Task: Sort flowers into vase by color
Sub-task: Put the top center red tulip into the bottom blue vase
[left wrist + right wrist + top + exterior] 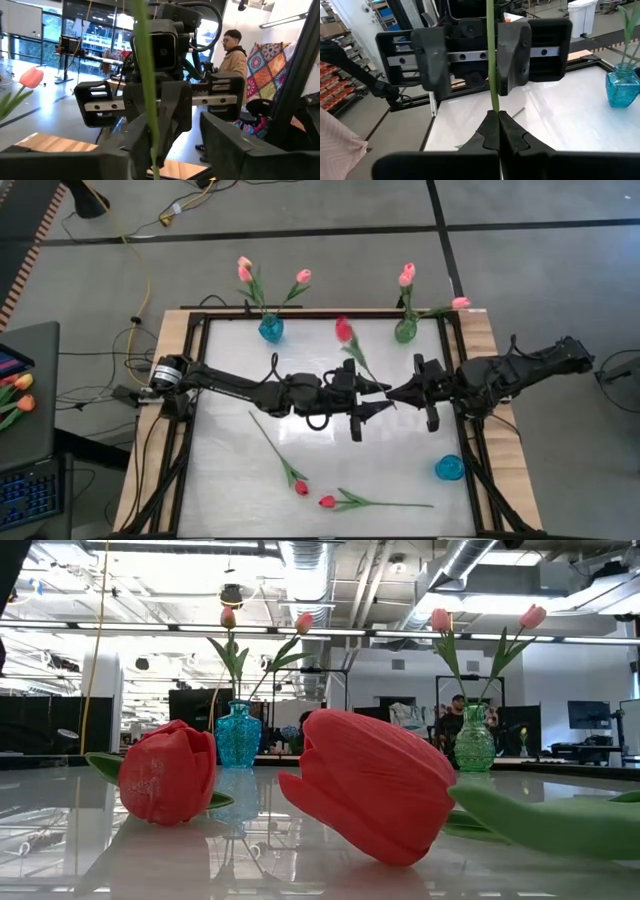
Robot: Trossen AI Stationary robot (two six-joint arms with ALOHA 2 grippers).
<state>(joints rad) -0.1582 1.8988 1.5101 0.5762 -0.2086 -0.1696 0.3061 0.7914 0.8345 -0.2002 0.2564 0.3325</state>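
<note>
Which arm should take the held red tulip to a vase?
Right, probably: the right gripper is shut on the red tulip stem, the left gripper is open, and an empty blue vase sits nearby.

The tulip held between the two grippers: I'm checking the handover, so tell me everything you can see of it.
The held tulip has a red closed bud, a long thin green stem and narrow leaves, and looks artificial. It hangs above the table's middle, bud toward the two far vases. The right gripper is shut on the lower stem. The left gripper faces it with fingers spread, the stem running between them, close to one pad; contact is unclear.
</note>
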